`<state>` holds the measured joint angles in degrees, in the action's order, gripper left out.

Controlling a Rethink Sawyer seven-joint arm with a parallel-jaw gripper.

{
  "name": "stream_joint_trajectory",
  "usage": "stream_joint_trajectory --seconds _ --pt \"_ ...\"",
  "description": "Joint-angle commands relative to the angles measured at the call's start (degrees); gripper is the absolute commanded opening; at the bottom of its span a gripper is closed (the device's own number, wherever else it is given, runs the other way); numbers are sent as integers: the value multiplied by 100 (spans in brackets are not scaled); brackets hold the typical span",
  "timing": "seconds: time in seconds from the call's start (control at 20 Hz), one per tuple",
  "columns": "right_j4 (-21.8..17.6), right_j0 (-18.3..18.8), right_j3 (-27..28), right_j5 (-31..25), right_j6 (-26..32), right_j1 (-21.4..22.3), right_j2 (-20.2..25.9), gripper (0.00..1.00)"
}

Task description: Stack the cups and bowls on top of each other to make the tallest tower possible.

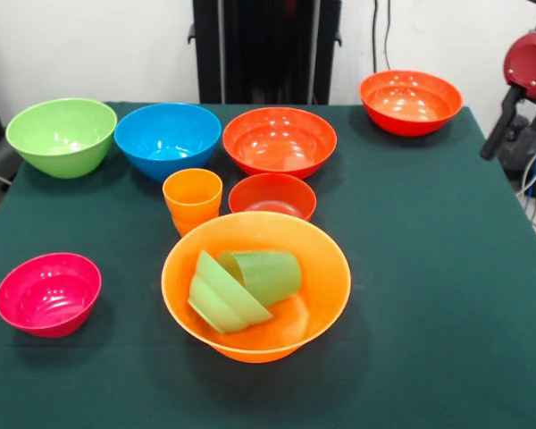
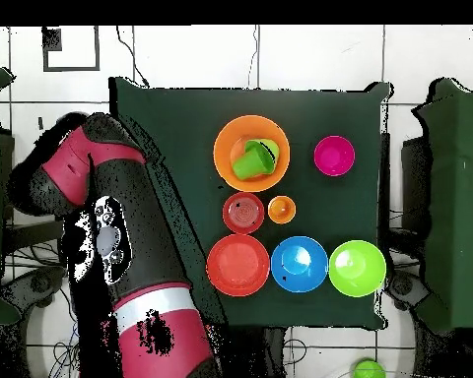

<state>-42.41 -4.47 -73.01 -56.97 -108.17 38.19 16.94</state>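
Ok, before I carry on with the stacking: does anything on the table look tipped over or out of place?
Yes. Inside the largest orange bowl, the green cup lies tipped on its side and the small green bowl leans on edge against it, rather than nesting flat. The other bowls and the orange cup stand upright on the table.

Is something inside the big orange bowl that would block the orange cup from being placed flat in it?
Yes. The big orange bowl already holds a small green bowl on its edge and a green cup on its side. The orange cup stands just behind that bowl, upright. Both green items occupy the middle.
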Motion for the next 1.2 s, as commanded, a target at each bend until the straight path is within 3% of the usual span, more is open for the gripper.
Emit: stream_joint_trajectory --seconds 0.05,0.45,1.2 --pt "-823 -5 -425 695 -645 -85 -709 100" --pt "-779 61 -280 1182 -552 -414 -946 100" --pt "-981 902 67 2516 316 -1337 -1104 100"
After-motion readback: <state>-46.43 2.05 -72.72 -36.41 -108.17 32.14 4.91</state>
